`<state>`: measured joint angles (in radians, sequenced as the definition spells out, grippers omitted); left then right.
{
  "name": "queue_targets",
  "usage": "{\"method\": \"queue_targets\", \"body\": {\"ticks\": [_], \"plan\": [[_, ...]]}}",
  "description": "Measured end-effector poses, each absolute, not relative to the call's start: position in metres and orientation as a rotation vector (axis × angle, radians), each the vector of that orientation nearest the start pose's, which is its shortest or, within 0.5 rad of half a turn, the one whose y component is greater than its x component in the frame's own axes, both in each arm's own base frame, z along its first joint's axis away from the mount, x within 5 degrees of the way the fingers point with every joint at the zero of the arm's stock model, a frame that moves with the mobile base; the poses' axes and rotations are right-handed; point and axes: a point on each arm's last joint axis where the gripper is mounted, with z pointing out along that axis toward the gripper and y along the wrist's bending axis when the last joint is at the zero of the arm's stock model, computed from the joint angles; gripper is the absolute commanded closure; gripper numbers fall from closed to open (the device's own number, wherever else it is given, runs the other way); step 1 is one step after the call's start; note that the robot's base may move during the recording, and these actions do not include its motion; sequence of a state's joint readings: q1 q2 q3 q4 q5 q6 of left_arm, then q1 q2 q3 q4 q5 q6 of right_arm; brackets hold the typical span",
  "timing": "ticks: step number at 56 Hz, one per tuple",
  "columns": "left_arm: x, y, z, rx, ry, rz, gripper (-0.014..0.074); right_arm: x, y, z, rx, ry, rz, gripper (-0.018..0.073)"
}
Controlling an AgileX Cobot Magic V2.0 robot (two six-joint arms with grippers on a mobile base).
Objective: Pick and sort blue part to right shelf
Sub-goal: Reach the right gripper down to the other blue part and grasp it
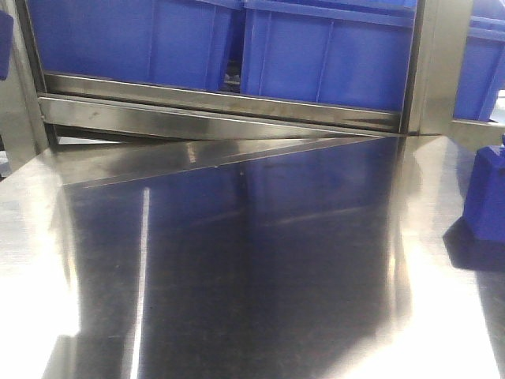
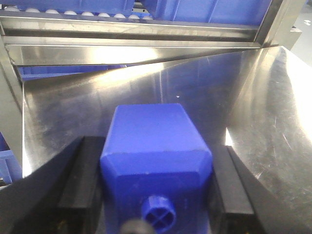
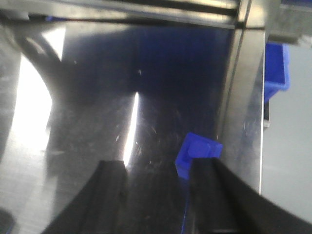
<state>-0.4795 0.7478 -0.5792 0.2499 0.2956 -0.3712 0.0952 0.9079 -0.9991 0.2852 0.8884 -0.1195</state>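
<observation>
In the left wrist view a blue part (image 2: 152, 127), a blocky body with a round cross-marked stub facing the camera, fills the gap of my left gripper (image 2: 155, 151). Both black fingers (image 2: 80, 180) press against its sides, above the steel table (image 2: 253, 107). A second blue part (image 3: 197, 152) stands on the table near its right edge. My right gripper (image 3: 158, 168) is open high above the table, and its right finger (image 3: 212, 195) covers the part's near side. The front view shows this second blue part (image 1: 485, 197) at the far right, with neither gripper in view.
Behind the table runs a steel shelf rail (image 1: 221, 106) carrying large blue bins (image 1: 323, 55). A steel post (image 1: 434, 63) stands at the back right with another blue bin (image 3: 277, 66) beyond it. The table's right edge (image 3: 262, 146) drops off beside the second part.
</observation>
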Motion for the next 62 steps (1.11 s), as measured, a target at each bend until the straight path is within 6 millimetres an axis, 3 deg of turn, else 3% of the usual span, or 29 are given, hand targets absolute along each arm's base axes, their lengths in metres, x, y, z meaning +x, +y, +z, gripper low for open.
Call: {"method": "queue_targets", "body": {"ticks": [14,26,42,62], "plan": [[0.141,-0.066,0.312,0.290,1.931,-0.336,0.0312,0.210,0.042,0.368,-0.059,2.531,0.387,-0.0034],[0.141,-0.066,0.312,0.290,1.931,-0.336,0.0312,0.245,0.040,0.357,0.103,2.681,0.289,-0.0034],[0.141,-0.066,0.312,0.290,1.931,-0.336,0.0312,0.267,0.068,0.332,0.127,2.774,0.164,-0.0034],[0.141,-0.066,0.312,0.290,1.931,-0.336,0.0312,0.291,0.071,0.302,0.229,2.818,0.080,-0.0034]]}}
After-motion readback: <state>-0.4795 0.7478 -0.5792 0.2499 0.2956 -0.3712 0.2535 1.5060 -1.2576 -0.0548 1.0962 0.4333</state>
